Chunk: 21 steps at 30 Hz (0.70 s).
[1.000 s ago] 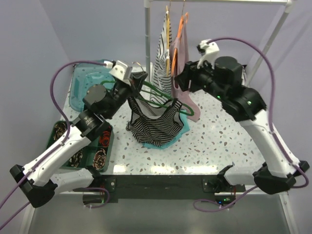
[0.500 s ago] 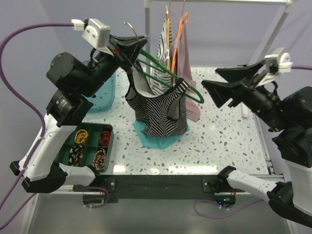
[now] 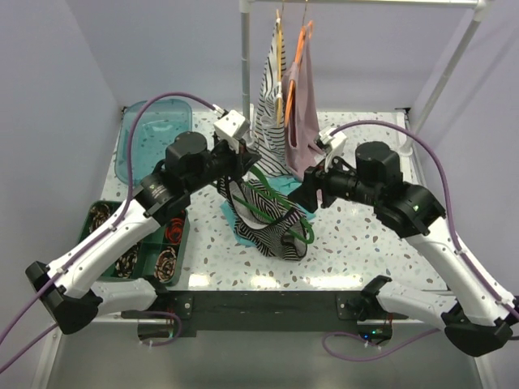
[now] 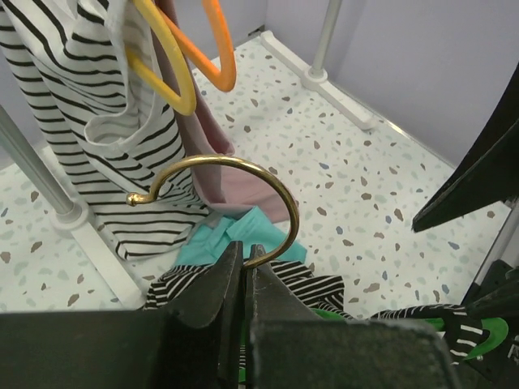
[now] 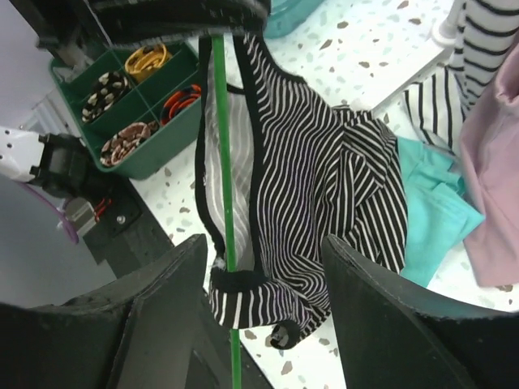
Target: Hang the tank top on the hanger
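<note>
Speckled white table (image 3: 365, 243): the black-and-white striped tank top (image 3: 261, 227) hung at its centre on the thin dark-green hanger (image 3: 280, 212), above a crumpled teal cloth (image 5: 430, 203). One green hanger arm passed through a black-trimmed opening. The left gripper (image 4: 244, 261) was pressed together, pinching the base of the hanger's gold hook (image 4: 243, 174). The right gripper (image 5: 261, 243), just right of the garment, stood spread wide, holding nothing.

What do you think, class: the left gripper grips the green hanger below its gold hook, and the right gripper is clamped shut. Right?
Not quite. The right gripper is open, not shut: the right wrist view shows its fingers wide apart. The left gripper does grip the green hanger below its gold hook.
</note>
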### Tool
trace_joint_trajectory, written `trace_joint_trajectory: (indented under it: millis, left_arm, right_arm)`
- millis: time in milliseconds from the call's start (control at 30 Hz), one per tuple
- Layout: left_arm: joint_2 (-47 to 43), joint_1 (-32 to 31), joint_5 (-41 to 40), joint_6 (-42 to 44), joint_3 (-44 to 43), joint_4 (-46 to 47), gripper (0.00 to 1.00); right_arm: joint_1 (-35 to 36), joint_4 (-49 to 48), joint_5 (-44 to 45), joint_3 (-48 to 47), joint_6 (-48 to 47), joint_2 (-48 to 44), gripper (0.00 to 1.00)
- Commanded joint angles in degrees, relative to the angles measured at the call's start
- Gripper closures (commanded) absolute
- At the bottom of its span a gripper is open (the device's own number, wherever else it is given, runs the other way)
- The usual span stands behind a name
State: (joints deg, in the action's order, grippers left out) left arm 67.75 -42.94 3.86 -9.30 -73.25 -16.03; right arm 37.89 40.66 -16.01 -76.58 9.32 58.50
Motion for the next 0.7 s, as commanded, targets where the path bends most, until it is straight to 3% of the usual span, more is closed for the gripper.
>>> trace_joint_trajectory:
  millis: [0, 133, 267, 367, 467, 500, 567, 600, 667]
  left_arm:
    - [-3.0, -0.2, 0.5, -1.6, -0.7, 8.5, 1.00]
    - [-2.6, -0.3, 0.5, -2.1, 0.1, 10.1, 1.00]
    - [-3.1, -0.3, 0.9, -2.1, -0.2, 10.6, 1.00]
    - [-3.1, -0.2, 1.4, -2.1, -0.7, 10.9, 1.00]
    - [-2.9, -0.3, 2.0, -2.2, -0.6, 11.4, 1.00]
    - [-2.9, -0.3, 2.6, -2.3, -0.3, 11.6, 1.00]
    - [-2.4, -0.3, 2.7, -2.8, 0.1, 12.4, 1.00]
    - [-2.3, -0.3, 2.7, -2.9, 0.4, 12.7, 1.00]
    - [-1.6, -0.3, 2.7, -3.3, 0.3, 13.0, 0.96]
  right_arm:
    - [4.8, -0.7, 0.8, 1.2, -0.3, -0.3, 0.39]
    - [13.2, 1.3, 11.2, 2.7, 0.0, 1.8, 0.42]
    - [15.0, 2.4, 16.9, 3.9, 0.8, 1.2, 0.43]
    - [15.2, 3.1, 18.4, 3.8, 1.0, 1.0, 0.50]
    - [15.2, 3.2, 19.8, 4.7, 1.5, 0.4, 0.61]
    - [15.2, 2.8, 19.8, 5.4, 1.7, -0.3, 0.72]
    - [15.2, 0.9, 19.4, 6.2, 2.6, -1.4, 0.86]
    - [15.2, 0.5, 19.4, 6.6, 3.0, -2.2, 1.00]
    - [15.2, 0.2, 20.2, 6.7, 3.9, -3.0, 1.00]
